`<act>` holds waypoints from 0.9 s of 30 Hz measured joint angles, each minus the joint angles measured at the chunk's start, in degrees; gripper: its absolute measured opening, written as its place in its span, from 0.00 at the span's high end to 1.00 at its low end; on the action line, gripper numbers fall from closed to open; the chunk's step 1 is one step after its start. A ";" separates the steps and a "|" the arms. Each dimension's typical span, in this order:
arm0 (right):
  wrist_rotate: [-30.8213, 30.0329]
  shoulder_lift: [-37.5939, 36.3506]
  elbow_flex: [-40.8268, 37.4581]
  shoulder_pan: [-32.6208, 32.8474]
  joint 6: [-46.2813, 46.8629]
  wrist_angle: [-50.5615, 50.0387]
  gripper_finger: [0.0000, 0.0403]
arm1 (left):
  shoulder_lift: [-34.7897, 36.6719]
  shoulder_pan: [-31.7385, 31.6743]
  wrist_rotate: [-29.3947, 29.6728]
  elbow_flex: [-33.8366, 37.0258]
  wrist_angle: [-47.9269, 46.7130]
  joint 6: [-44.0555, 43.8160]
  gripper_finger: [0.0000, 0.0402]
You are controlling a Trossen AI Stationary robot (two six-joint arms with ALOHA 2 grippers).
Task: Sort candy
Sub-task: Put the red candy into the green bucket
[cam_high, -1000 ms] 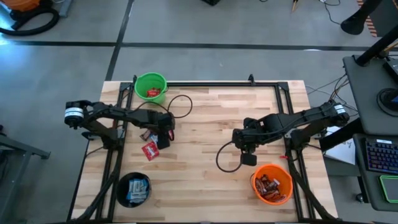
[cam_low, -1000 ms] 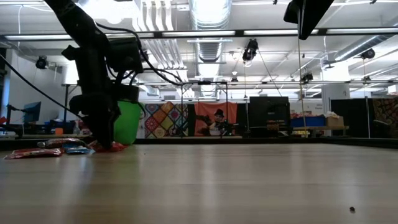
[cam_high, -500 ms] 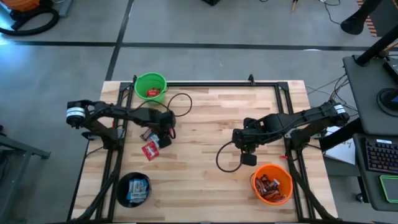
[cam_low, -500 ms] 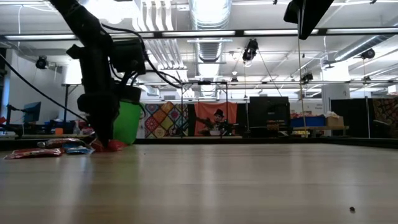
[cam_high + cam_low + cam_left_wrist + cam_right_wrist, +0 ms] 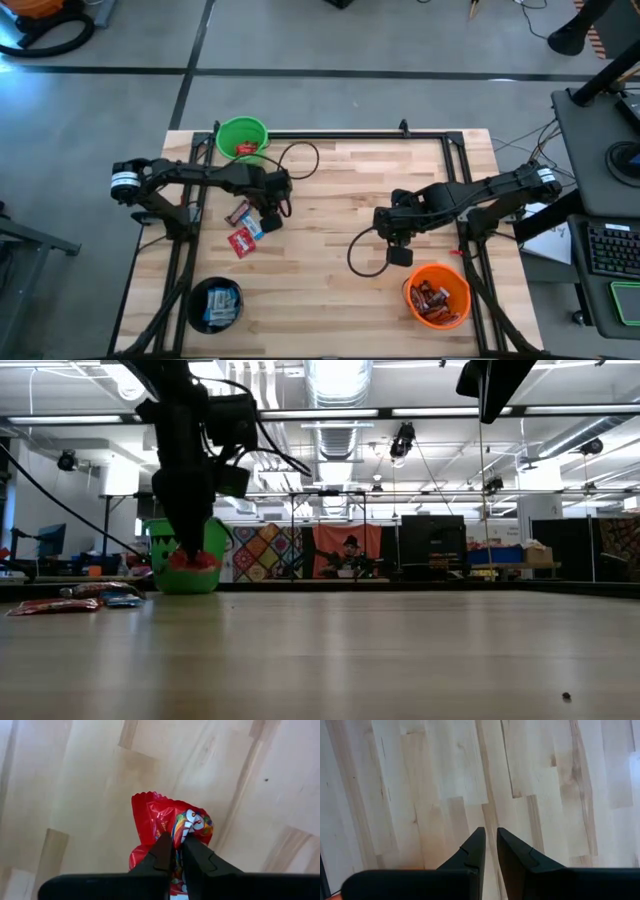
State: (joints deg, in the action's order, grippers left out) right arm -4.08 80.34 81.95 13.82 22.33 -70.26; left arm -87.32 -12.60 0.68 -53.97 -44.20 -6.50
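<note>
My left gripper (image 5: 272,212) hangs above the table's left half, shut on a red candy packet (image 5: 170,822), which also shows in the low view (image 5: 192,560) in front of the green bucket (image 5: 185,555). In the high view the gripper hides this packet. Three more candies lie flat on the wood just left of it: a red packet (image 5: 242,241), a blue-and-white one (image 5: 254,228) and another (image 5: 237,213). My right gripper (image 5: 396,240) waits over the right half, near the orange bucket (image 5: 437,295). Its fingers (image 5: 481,842) are together with nothing between them. My left gripper pinches the red packet between its two fingers at the crumpled middle of the wrapper (image 5: 179,827). The fingers point down, coming from above. The packet hangs below the fingertips (image 5: 190,558), lifted clear of the table.
The green bucket (image 5: 243,140) at the far left holds red packets. The black bucket (image 5: 215,303) at the near left holds blue-and-white ones, and the orange bucket holds brown bars. Black cables loop over the wood near both arms (image 5: 300,160). Bare wood lies between the arms (image 5: 330,230).
My left gripper has shut on the red packet and risen with it, moving a little toward the table's right and far edges. The packet, which lay on the wood, now hangs clear of the table. The other candies have stayed put.
</note>
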 joint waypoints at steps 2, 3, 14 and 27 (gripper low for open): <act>0.00 0.00 0.00 0.00 0.00 0.00 0.90 | 0.01 -0.11 0.09 -1.18 -1.41 -0.01 1.00; 0.00 0.00 0.00 0.01 -0.01 0.00 0.90 | 0.01 -0.20 0.14 -1.92 -2.05 -0.01 1.00; 0.00 0.00 0.00 0.00 -0.02 -0.13 0.90 | 0.74 -2.09 5.47 -15.64 -17.35 1.90 1.00; -0.02 0.00 0.00 0.01 -2.30 -3.49 0.90 | 1.21 -10.34 11.91 -36.45 -33.45 6.12 1.00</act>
State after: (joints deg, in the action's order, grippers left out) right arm -4.10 80.34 81.95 13.84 20.02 -73.74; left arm -86.11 -22.94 12.59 -90.42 -77.65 -0.37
